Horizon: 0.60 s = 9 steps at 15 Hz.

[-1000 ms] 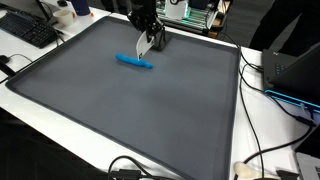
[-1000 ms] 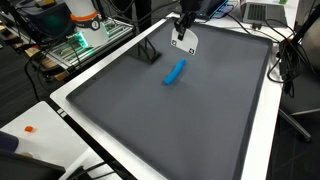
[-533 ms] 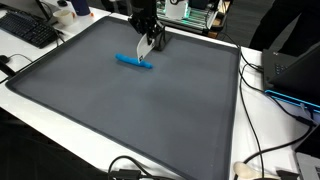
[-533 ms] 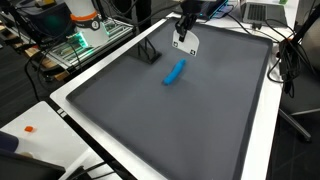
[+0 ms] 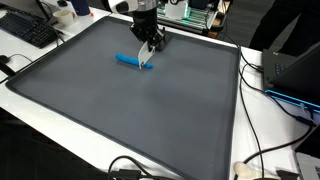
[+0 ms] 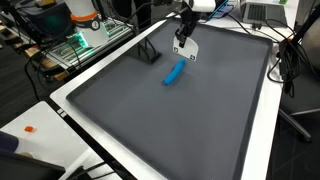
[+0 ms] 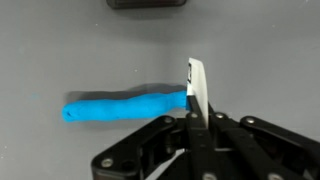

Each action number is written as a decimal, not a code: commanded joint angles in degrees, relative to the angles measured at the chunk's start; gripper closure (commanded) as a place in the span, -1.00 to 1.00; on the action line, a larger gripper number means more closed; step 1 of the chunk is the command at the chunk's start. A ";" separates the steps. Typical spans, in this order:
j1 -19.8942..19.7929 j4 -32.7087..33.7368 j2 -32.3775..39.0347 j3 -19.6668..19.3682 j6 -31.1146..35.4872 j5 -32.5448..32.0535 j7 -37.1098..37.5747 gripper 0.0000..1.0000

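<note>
Close to me, black cables (image 5: 128,170) curl at the front edge of the white tabletop (image 5: 252,125). A big grey mat (image 5: 120,110) covers most of it. Farther back on the mat lies a blue stick (image 5: 133,61), flat on its side, in the far half of the mat. The robot's jaws come down right at one end of it. In the wrist view the stick runs off to the left and its end lies below a thin white blade held in the jaws. The jaws look closed on the blade, with no gap that I can see. I cannot tell if the blade touches the stick's end or is only just above it. Just beside the stick, in an exterior view, is a small black stand (image 6: 150,52). Far behind are a keyboard (image 5: 30,30) and some green boards (image 5: 195,14).
</note>
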 commanded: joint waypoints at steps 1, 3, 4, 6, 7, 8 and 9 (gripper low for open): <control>0.84 -1.53 0.18 -1.03 3.44 0.24 -0.88 0.98; 0.96 -1.61 0.45 -1.22 4.22 -0.40 -0.78 0.98; 1.00 -1.63 0.60 -1.28 4.31 -0.60 -0.79 0.98; 1.15 -1.67 0.83 -1.46 4.44 -1.24 -0.68 0.98; 1.18 -1.66 0.94 -1.52 4.62 -1.42 -0.70 0.98; 1.18 -1.65 1.07 -1.54 4.97 -1.41 -0.76 0.98; 1.25 -1.61 1.21 -1.59 5.17 -1.55 -0.72 0.98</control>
